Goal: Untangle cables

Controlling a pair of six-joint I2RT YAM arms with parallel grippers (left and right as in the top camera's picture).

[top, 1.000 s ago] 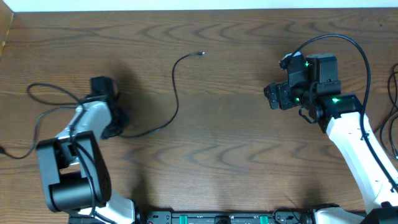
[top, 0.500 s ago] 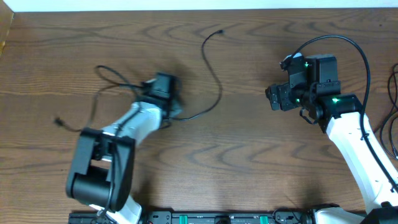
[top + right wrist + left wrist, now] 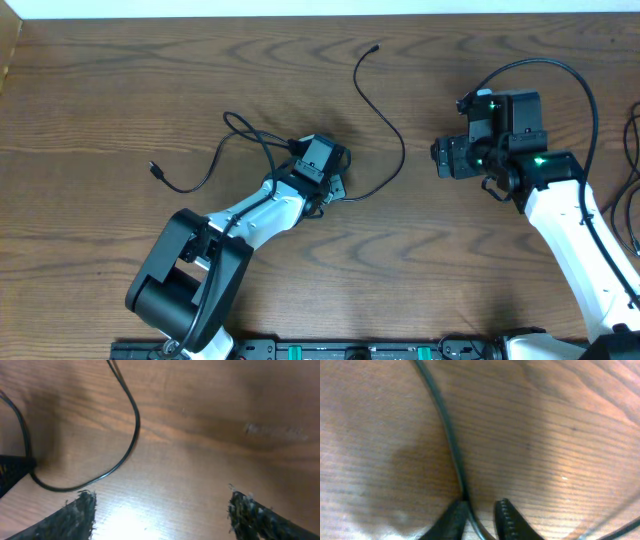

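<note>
Cables: only black cords show, some coiled at the right edge, and I can find no white or grey one; one lies flat on the brown wooden surface [image 3: 120, 80], across the middle of the overhead frame; the left arm [image 3: 250, 215] reaches up from the lower left to the centre, while the right arm [image 3: 570, 215] stands at the right edge; the right end effector [image 3: 440, 158] is released, its fingers spread wide over bare wood with nothing between them; the left end effector [image 3: 333, 188] sits low over the cord at frame centre, and its wrist view shows the fingertips [image 3: 451, 520] narrowly parted, the cord lying in the gap against one pad rather than pinched, so I judge it let go; from there the cord sweeps right and up to a small plug [image 3: 375, 46] near the top centre, and on the other side it makes one simple bend [image 3: 245, 130] before ending in a second plug [image 3: 155, 168] at the middle left; by its look the cord should be light, limp and thin enough to slip between the pads, so a firm pinch on a straight run just beside the bend, or close behind a plug, seems the best hold; compared with a second ago, the left arm has swung from the far left to the centre, the whole cord has been dragged rightward with it, the top plug has shifted up and right, and the right arm has barely moved.
</note>
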